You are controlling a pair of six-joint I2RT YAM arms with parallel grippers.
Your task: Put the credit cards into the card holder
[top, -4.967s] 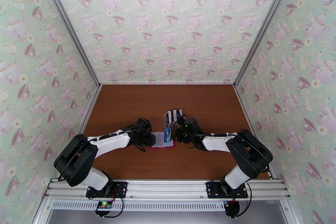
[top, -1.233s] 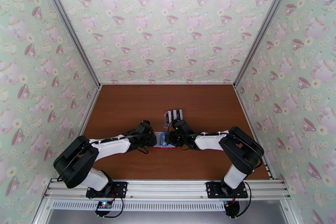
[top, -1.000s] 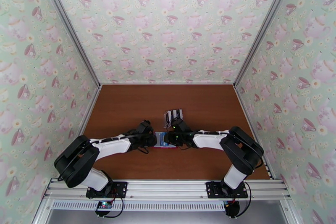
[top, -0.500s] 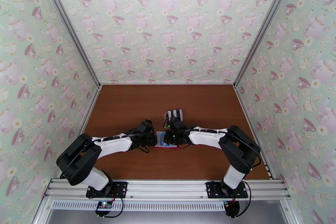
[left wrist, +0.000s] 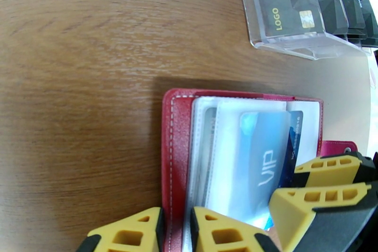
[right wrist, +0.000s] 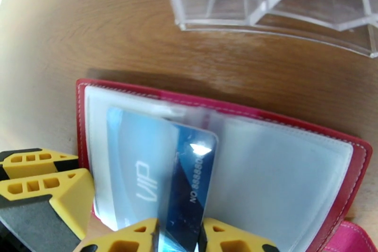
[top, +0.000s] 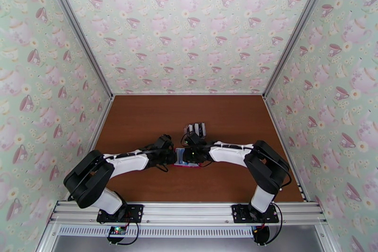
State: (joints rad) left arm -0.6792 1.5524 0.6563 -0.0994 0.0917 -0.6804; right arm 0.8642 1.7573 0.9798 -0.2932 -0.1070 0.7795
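The red card holder [left wrist: 172, 153] lies open on the brown table, its frosted sleeves up. My left gripper [left wrist: 177, 223] is shut on its left cover edge, one yellow finger on each side. In the right wrist view my right gripper [right wrist: 177, 233] is shut on a blue credit card [right wrist: 189, 177]. The card's far half, printed VIP, sits under a frosted sleeve of the card holder [right wrist: 283, 172]. From above, both grippers meet over the card holder [top: 184, 159], left gripper [top: 173, 156] and right gripper [top: 191, 154].
A clear plastic slotted stand [left wrist: 302, 16] with several black cards stands just beyond the wallet, also seen from above as the stand [top: 196, 129] and in the right wrist view as the stand [right wrist: 283, 2]. Patterned walls close in the table on three sides.
My right arm has reached further left over the wallet, sliding the blue card deeper into the sleeve. My left gripper has tightened slightly and stayed in place.
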